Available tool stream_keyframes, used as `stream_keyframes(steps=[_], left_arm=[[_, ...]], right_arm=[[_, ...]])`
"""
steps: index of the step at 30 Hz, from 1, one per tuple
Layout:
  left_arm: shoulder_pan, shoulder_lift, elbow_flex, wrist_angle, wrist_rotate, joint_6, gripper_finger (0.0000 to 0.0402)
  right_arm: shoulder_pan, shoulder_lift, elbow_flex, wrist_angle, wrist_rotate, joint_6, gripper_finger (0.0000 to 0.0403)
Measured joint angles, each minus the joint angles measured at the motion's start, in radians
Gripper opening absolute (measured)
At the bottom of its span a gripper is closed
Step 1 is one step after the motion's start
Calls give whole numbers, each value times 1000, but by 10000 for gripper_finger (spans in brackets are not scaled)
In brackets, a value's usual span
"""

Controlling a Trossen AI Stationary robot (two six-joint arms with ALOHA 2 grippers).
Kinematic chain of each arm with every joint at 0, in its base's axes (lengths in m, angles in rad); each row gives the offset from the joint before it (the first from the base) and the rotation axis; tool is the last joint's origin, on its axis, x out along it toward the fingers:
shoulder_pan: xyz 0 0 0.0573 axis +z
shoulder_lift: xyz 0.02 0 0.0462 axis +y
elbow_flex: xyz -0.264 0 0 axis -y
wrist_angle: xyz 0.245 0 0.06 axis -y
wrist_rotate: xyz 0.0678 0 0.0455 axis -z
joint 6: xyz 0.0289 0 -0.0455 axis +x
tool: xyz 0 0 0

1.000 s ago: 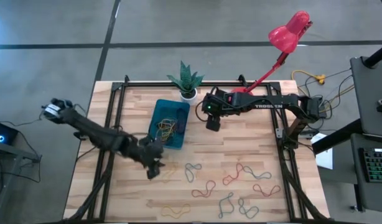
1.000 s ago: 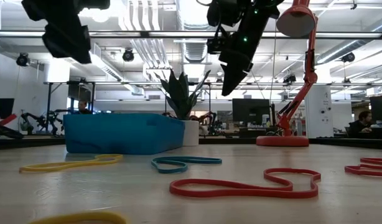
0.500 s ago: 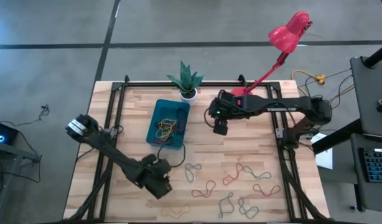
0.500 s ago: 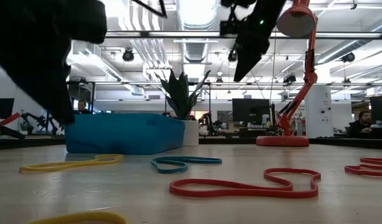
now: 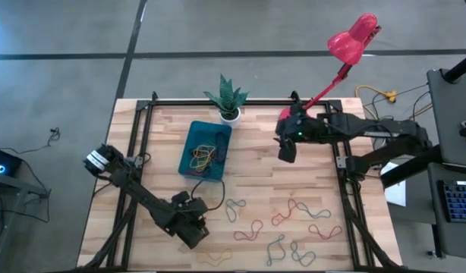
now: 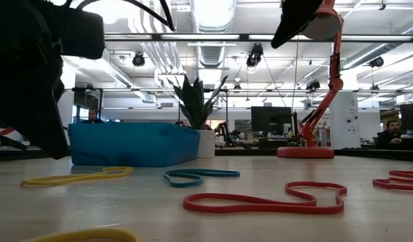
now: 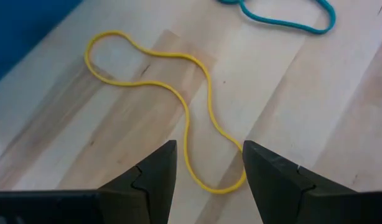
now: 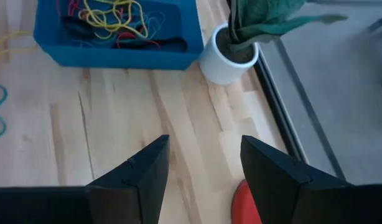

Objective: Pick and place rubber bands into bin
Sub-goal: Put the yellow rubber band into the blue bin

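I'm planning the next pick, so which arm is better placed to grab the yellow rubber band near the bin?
Left. The left gripper hovers open right over the yellow rubber band, its fingers straddling one end. The right gripper is open too, but off near the plant pot.

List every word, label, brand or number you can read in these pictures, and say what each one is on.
No text can be read now.
Right arm: no lettering can be made out on it in the high view.
Bin, plant pot, red lamp: no labels visible.
Room monitors: nothing legible.
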Motion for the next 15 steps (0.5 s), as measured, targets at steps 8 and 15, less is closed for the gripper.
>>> stream_keyframes(steps=[8, 15], left_arm=[[29, 4, -20, 29, 78, -4, 168], [71, 0, -78, 86, 159, -5, 168]], right_arm=[[-10, -27, -40, 5, -1, -116, 185], [-9, -17, -78, 32, -2, -121, 185]])
